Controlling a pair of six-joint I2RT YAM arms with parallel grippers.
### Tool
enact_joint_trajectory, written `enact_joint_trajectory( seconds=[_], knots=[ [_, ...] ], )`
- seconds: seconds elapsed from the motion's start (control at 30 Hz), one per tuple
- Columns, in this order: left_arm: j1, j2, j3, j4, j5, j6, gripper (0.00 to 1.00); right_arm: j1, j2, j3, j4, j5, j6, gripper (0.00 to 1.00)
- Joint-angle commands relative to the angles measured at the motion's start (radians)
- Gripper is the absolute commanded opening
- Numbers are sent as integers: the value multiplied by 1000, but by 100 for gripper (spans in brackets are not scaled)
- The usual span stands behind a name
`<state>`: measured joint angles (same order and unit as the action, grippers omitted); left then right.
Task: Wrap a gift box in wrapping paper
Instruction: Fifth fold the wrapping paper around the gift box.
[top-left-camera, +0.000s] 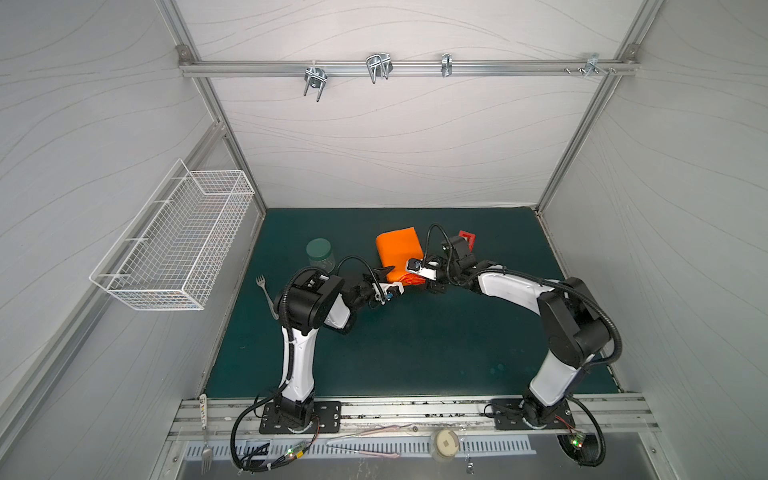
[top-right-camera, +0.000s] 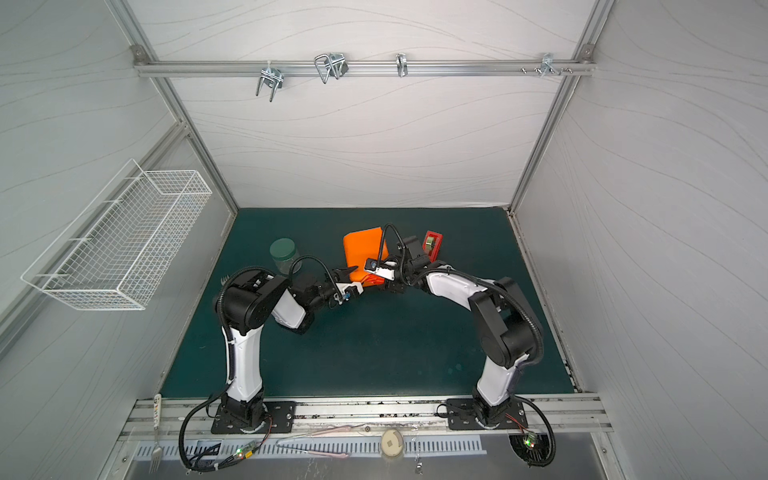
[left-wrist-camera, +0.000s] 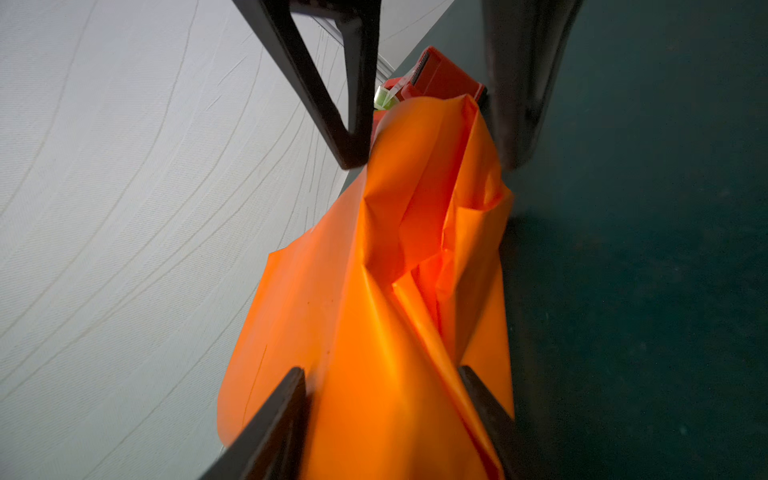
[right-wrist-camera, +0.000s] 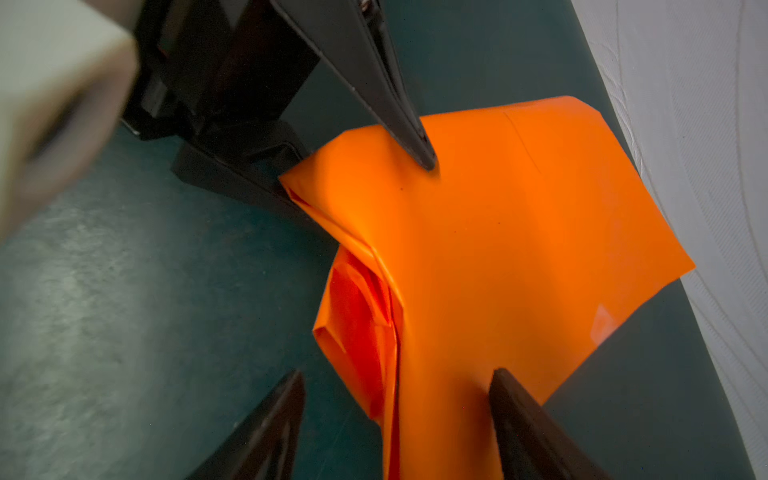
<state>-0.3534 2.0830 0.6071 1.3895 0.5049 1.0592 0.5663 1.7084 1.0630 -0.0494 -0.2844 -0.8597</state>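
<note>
Green mat (top-left-camera: 415, 353), back centre: wrapping paper (top-left-camera: 399, 249) lies folded in a creased bundle, gift box hidden inside. Left gripper (left-wrist-camera: 384, 374) straddles one end, squeeze not discernible; right gripper (right-wrist-camera: 397, 374) spread, flanking the other end. Red tape dispenser (top-left-camera: 467, 237) half-occluded just behind.

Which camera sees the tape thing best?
A top view: the red tape dispenser shows nearly whole, roll included. In a top view the right arm hides most. The left wrist view glimpses it behind the wrapping paper; the right wrist view misses it.

Two forks (top-left-camera: 266, 292) — one jar (top-left-camera: 320, 252), one basket (top-left-camera: 183, 249)
</note>
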Motion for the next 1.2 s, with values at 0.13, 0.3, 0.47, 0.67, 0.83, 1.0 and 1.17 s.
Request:
enact_joint_trajectory(
  seconds=[0.13,0.3,0.47,0.67,0.83,1.0,1.17],
  knots=[
    [5,27,4,20,0,3,58,-132,-156,-33,-122,-166,119,78],
    [5,22,-3,20,3,-10,58,-147,-194,-67,-110,-170,112,85],
    [3,23,-1,20,10,-10,59,-20,-140,-57,-46,-50,3,90],
    [4,23,-3,20,9,-10,59,50,-10,32,-57,-17,-64,80],
    [4,24,3,19,6,-11,59,54,70,61,-36,-11,-67,76],
    [4,12,5,20,9,-27,61,45,128,78,-24,-10,-61,75],
    [2,-45,2,19,15,-106,69,27,157,66,-4,-9,-62,77]
  ],
)
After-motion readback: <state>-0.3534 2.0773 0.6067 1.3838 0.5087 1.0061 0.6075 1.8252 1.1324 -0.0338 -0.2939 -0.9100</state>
